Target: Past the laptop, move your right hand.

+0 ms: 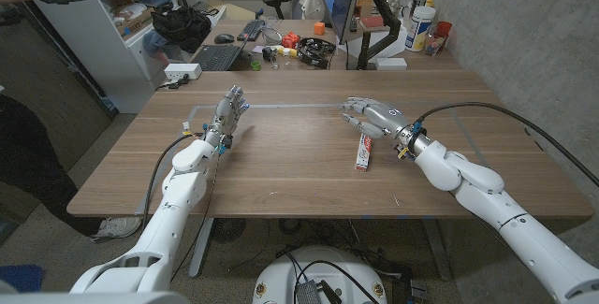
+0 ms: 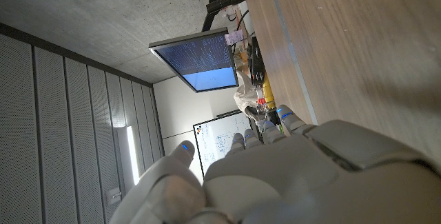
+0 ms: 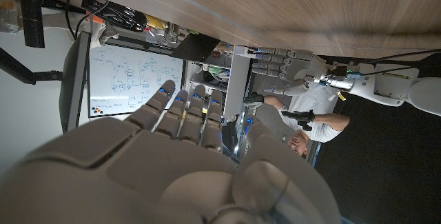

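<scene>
Head view: right hand [image 1: 370, 115] is held over the desk [image 1: 299, 168], fingers spread, nothing gripped. A toothpaste box [image 1: 364, 152] is seen just beneath its wrist. Left hand [image 1: 226, 112] is raised, fingers apart.

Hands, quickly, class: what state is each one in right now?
Left hand: open, fingers up, holding nothing.
Right hand: open, holding nothing, above the toothpaste box.

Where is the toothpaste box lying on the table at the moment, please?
In the head view, the toothpaste box lies on the wooden table right of centre, just beneath the right hand, far from the left hand.
</scene>
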### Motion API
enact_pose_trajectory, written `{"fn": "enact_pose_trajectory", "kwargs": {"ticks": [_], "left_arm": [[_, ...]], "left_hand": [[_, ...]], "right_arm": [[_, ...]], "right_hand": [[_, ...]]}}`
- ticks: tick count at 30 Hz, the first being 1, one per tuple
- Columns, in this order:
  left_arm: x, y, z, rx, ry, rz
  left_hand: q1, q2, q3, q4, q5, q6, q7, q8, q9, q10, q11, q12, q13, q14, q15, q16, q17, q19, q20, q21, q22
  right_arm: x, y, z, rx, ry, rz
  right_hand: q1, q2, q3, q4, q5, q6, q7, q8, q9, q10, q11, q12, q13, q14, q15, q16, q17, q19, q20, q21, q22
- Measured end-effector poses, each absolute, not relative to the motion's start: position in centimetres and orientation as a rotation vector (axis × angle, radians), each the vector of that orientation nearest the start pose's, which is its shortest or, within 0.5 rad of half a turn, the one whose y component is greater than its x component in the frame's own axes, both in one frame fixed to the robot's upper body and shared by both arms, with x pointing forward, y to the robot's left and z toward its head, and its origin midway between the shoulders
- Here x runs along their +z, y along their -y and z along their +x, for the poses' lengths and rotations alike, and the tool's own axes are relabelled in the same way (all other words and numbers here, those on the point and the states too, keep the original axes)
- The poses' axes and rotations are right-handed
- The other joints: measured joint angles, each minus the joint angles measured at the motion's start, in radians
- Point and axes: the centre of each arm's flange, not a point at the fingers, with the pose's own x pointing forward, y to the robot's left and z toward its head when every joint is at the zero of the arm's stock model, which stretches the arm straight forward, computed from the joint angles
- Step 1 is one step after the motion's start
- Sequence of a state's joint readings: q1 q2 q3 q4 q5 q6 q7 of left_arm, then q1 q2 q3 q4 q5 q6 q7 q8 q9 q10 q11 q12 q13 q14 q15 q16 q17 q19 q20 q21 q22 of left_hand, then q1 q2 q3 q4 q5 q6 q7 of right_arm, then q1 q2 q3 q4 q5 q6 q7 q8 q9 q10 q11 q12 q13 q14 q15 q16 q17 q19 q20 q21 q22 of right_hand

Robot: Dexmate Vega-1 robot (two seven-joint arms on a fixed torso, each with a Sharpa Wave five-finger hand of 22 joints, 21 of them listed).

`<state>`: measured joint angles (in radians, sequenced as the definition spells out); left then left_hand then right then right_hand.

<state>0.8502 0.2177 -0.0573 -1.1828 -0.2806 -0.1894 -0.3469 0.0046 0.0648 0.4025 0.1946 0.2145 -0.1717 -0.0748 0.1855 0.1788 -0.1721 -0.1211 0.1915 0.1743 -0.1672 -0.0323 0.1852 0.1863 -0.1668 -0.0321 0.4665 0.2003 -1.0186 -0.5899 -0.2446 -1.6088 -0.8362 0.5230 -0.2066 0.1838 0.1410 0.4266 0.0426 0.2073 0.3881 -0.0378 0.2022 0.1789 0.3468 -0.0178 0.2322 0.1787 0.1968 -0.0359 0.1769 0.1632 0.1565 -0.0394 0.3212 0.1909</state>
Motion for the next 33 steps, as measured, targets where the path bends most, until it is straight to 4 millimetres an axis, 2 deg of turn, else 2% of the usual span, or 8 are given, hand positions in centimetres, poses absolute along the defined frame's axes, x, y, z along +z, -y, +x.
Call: {"fn": "enact_pose_trajectory", "kwargs": {"ticks": [18,21,33], "left_arm": [[-4.28,-32.40,66.44,-0.210,0.561,-0.012],[-4.32,-32.44,66.42,-0.210,0.560,-0.013],[-4.33,-32.45,66.40,-0.214,0.560,-0.013]], "left_hand": [[0.000,0.000,0.000,0.000,0.000,0.000,0.000,0.000,0.000,0.000,0.000,0.000,0.000,0.000,0.000,0.000,0.000,0.000,0.000,0.000,0.000],[0.000,0.000,0.000,0.000,0.000,0.000,0.000,0.000,0.000,0.000,0.000,0.000,0.000,0.000,0.000,0.000,0.000,0.000,0.000,0.000,0.000],[0.000,0.000,0.000,0.000,0.000,0.000,0.000,0.000,0.000,0.000,0.000,0.000,0.000,0.000,0.000,0.000,0.000,0.000,0.000,0.000,0.000]], "right_arm": [[-3.57,21.27,55.95,0.109,1.083,-1.421],[-3.62,21.21,55.97,0.109,1.080,-1.426],[-4.03,21.05,56.11,0.115,1.068,-1.445]], "right_hand": [[0.013,0.003,0.008,-0.008,0.000,0.009,-0.001,0.000,0.000,0.000,0.000,-0.006,0.000,0.004,-0.004,0.000,0.000,0.000,0.000,0.000,0.000],[0.019,-0.003,0.007,-0.015,0.000,0.009,-0.001,0.000,0.000,0.004,0.004,-0.008,0.000,0.003,-0.004,0.000,0.000,0.004,0.004,0.000,0.000],[0.019,-0.003,0.007,-0.015,0.000,0.009,-0.001,0.000,0.000,0.011,0.000,-0.008,0.000,0.003,-0.004,0.000,0.000,0.003,0.004,0.000,0.000]]}}
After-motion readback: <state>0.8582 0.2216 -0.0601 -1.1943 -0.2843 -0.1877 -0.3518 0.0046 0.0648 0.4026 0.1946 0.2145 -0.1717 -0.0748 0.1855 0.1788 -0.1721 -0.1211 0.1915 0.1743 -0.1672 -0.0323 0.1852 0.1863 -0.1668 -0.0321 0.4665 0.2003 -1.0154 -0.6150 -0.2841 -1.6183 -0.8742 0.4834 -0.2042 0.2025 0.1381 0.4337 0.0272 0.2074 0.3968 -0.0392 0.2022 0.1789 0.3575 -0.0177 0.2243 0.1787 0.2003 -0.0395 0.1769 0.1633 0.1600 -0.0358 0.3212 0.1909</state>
